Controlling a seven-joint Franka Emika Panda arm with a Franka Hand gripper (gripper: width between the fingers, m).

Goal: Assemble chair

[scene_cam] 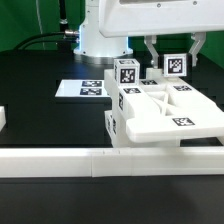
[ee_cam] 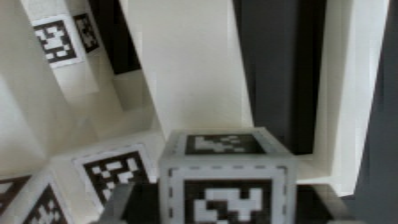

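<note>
Black matte table (scene_cam: 40, 70), dark surround; green strip visible at both upper corners of ext view. Cable (scene_cam: 40, 42) trailing across the far tabletop at ext view's left. White arm base (scene_cam: 100, 35) at rear centre, big white housing up top.

Long low white border wall (scene_cam: 100, 160) running across the front edge, seam approx mid-length. Small white block (scene_cam: 3, 118) at ext view's far left edge, on table. Marker board (scene_cam: 85, 88) flat on table, just left of the chair parts in ext view, near arm base.

Chair (scene_cam: 165, 112): cluster of glossy white blocky parts w/ b&w tags, sat right of centre in ext view, right behind the border wall. Flat panel on top, tag on its front edge, tagged cube at upper left of cluster. Two tagged posts standing up at the rear.

Gripper (scene_cam: 176, 50) down over right-hand rear post, dark fingers (scene_cam: 150, 50) either side of it. Clamped on it, not just straddling.

Wrist view: tagged square part (ee_cam: 222, 175) close up, tags on top and front face, white panels (ee_cam: 196, 70) behind, black table beyond. Fingers not clearly made out there.
</note>
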